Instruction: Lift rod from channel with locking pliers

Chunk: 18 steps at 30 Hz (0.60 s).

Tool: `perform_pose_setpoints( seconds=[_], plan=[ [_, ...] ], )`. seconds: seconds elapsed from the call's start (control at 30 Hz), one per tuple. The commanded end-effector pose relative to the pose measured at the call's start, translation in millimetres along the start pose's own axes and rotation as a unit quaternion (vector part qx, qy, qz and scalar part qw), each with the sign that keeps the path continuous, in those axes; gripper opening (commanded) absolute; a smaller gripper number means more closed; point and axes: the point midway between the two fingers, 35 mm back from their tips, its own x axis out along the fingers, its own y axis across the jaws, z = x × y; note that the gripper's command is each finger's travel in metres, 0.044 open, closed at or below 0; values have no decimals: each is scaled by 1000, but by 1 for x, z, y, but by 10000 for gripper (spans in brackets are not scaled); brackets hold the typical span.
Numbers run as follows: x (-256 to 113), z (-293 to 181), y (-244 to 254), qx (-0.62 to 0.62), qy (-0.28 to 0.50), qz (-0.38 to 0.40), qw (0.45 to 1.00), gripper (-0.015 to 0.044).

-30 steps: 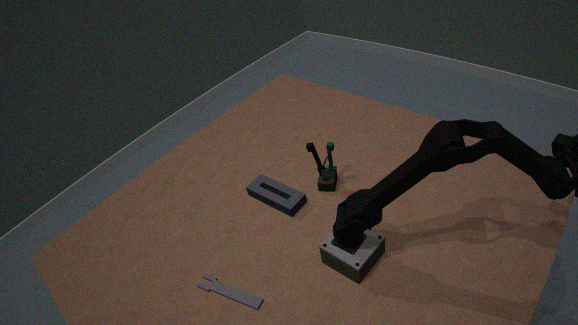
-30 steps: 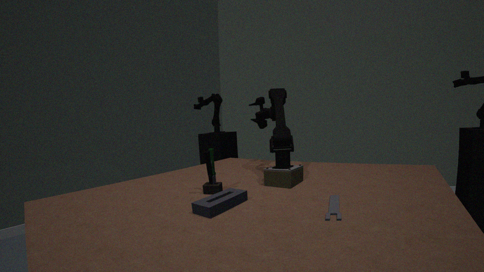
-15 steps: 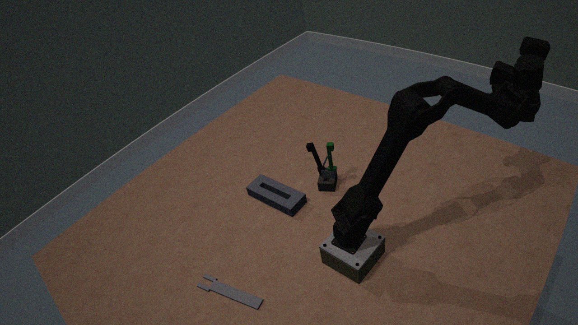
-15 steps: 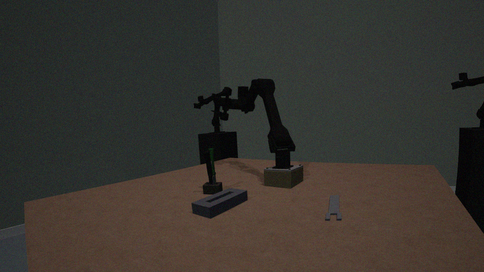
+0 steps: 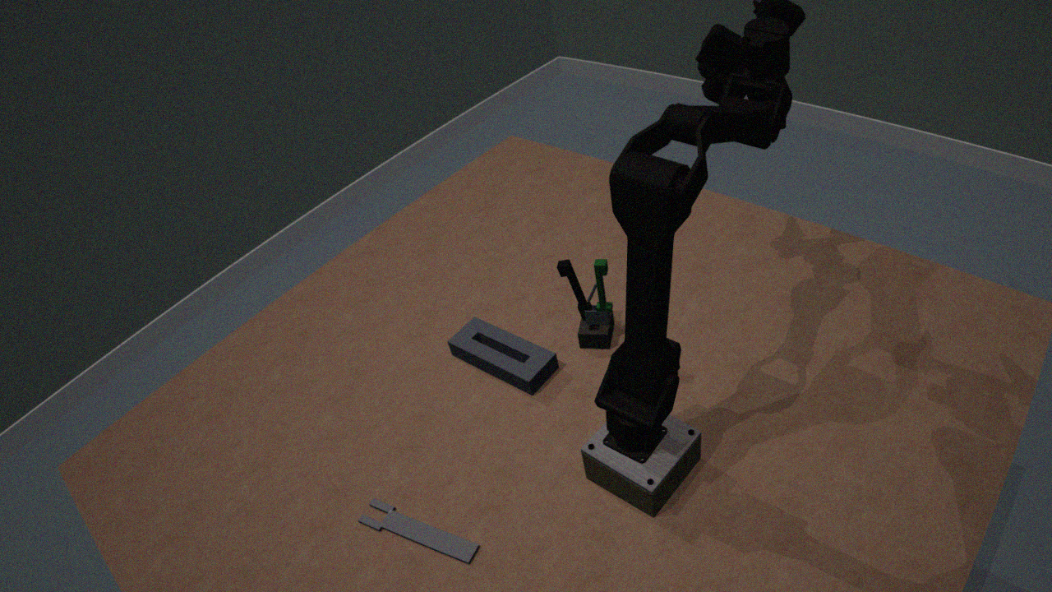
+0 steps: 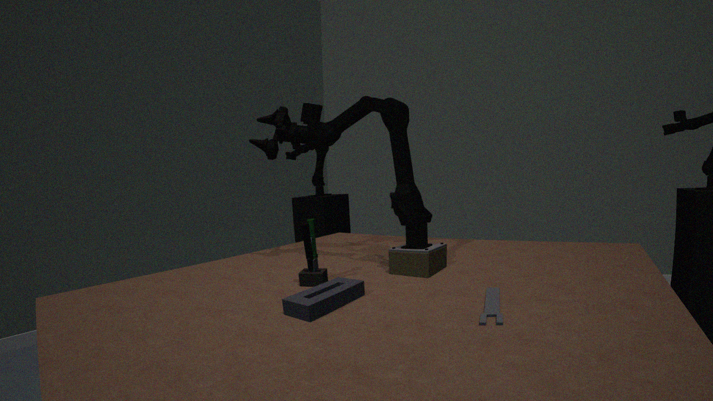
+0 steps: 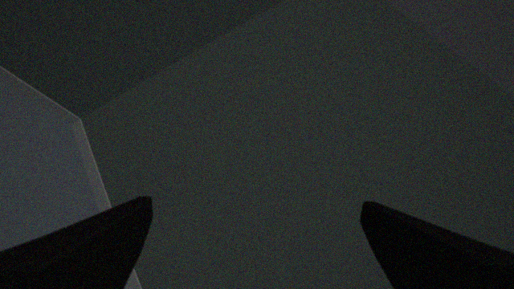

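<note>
Green-and-black pliers point(image 5: 601, 283) point(image 6: 312, 239) stand upright near the grey channel block point(image 5: 503, 354) point(image 6: 323, 298); the claw point(image 6: 253, 130) point(image 7: 260, 209) gapes wide, gripping nothing.

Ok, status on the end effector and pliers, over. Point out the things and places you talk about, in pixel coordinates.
End effector point(image 6: 253, 130) point(image 7: 260, 209) open, nothing gripped. Pliers point(image 5: 602, 283) point(image 6: 312, 238) standing in holster point(image 5: 594, 340) point(image 6: 313, 280). Nothing seen blocking them. Rod not visible.

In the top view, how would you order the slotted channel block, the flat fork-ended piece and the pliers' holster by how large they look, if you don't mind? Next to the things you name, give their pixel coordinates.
Largest to smallest:
1. Slotted channel block point(image 5: 540, 361) point(image 6: 297, 310)
2. Flat fork-ended piece point(image 5: 434, 537) point(image 6: 492, 301)
3. Pliers' holster point(image 5: 594, 340) point(image 6: 313, 279)
</note>
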Motion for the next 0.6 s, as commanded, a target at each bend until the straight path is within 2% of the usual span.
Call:
perform_pose_setpoints(
  seconds=[0.0, 0.13, 0.27, 0.57],
  plan=[
    [9, 57, 31, 64, -31, 24, 997, 440],
    [9, 131, 72, 143, -71, 65, 985, 440],
    [-8, 200, 109, 218, -105, 113, 964, 440],
    [-90, 324, 177, 364, -156, 236, 887, 440]
  ],
)
